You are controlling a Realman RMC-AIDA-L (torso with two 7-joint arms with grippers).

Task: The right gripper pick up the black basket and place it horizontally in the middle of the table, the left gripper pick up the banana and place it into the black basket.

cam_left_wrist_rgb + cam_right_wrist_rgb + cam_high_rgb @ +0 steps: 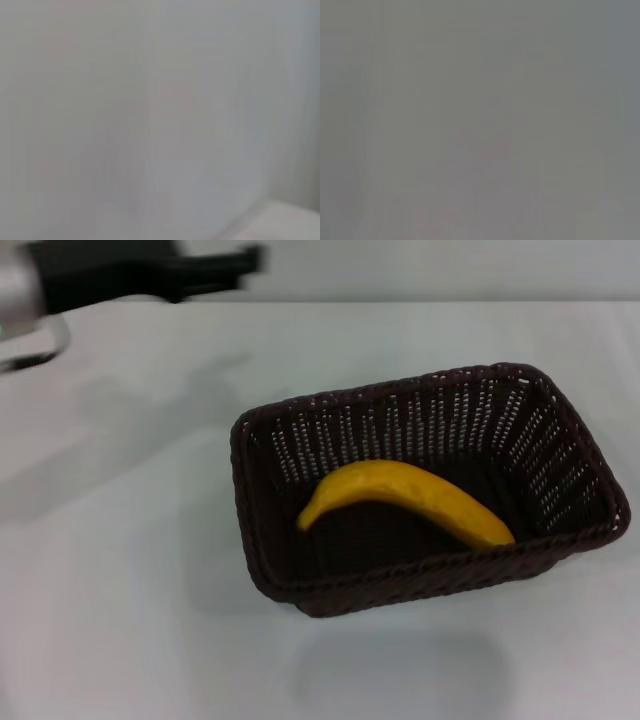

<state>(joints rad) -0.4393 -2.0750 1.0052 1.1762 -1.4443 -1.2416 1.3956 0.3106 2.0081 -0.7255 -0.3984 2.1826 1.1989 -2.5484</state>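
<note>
The plain smooth white table (130, 570) is filling almost the whole head view, with its far edge running across the top of the scene. Wide bare surface is lying to the left of the basket and on the near side of it, while on the right the room is smaller.

The large rectangular dark brown-black woven wicker basket (420, 585) is standing on the table, right of the middle, with its long side going left to right and turned a little, so the right end is sitting farther away than the left end. Its near right corner is coming close to the right border of the scene.

The curved yellow-orange banana (405, 495) is lying inside the basket on the bottom, stretching from the left part toward the near right wall, with its arch pointing to the far side.

The black blocky left gripper (215, 265) on its dark and silver arm is moving quickly at the far left, well apart from the basket and holding nothing; how wide its jaws are standing I cannot tell, because it is blurred.

The two wrist views are showing only pale grey blur; the basket and banana are appearing only in the head view. The right gripper is not appearing in any view.
</note>
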